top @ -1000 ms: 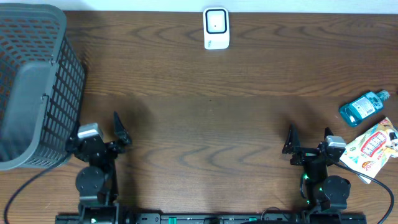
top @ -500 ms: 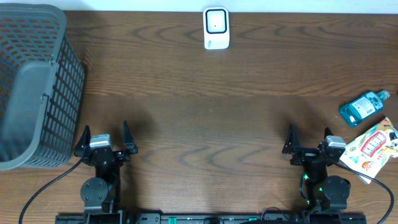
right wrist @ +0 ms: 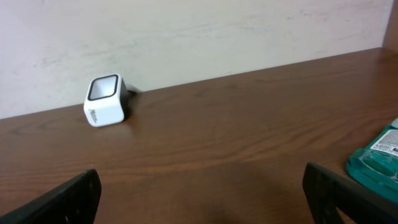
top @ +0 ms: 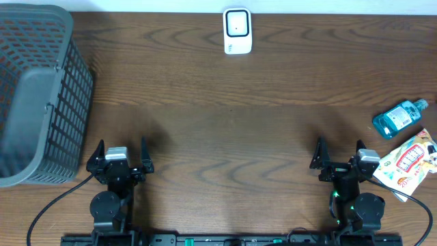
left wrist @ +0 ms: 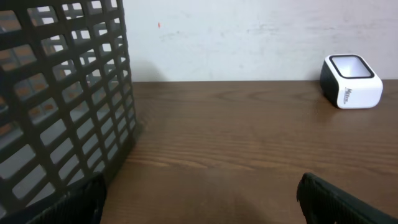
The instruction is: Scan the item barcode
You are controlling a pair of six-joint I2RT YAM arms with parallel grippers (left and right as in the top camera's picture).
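The white scanner [top: 237, 31] with a dark window stands at the far edge of the table; it also shows in the left wrist view [left wrist: 352, 81] and the right wrist view [right wrist: 106, 100]. Two items lie at the right edge: a teal bottle [top: 399, 117] on its side, whose corner also shows in the right wrist view [right wrist: 376, 163], and a colourful snack packet [top: 410, 161]. My left gripper [top: 121, 145] rests open near the front left, nothing between its fingers [left wrist: 200, 199]. My right gripper [top: 339, 145] is open and empty near the front right [right wrist: 202, 186], just left of the packet.
A large grey mesh basket [top: 37, 96] fills the left side, its wall close to my left gripper [left wrist: 62, 93]. A pale wall runs behind the table's far edge. Cables trail from both grippers at the front.
My left gripper has swung from pointing toward the basket to facing straight ahead, shifting slightly right. The right arm has not moved.
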